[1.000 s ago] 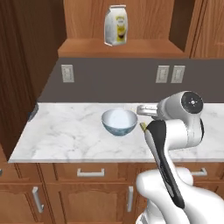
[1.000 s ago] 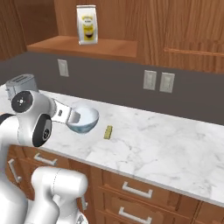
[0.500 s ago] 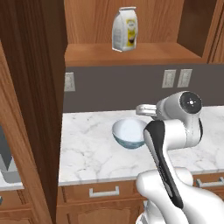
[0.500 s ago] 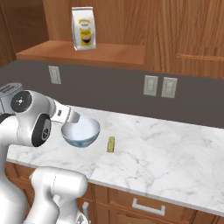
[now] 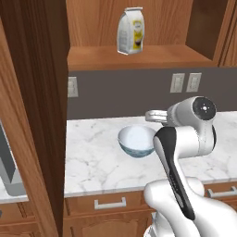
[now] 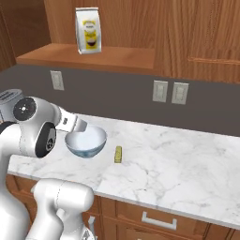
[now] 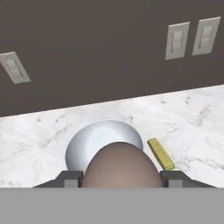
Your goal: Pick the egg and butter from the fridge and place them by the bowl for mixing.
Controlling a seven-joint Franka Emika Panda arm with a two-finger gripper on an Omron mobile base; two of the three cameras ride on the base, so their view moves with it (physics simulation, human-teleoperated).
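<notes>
Hand view: egg foreground, bowl, butter behind

A white marble countertop runs beneath a dark grey wall with pale switch plates. Above the countertop, a wooden shelf carries a yellow-labelled bag; wooden drawers sit below.
</notes>
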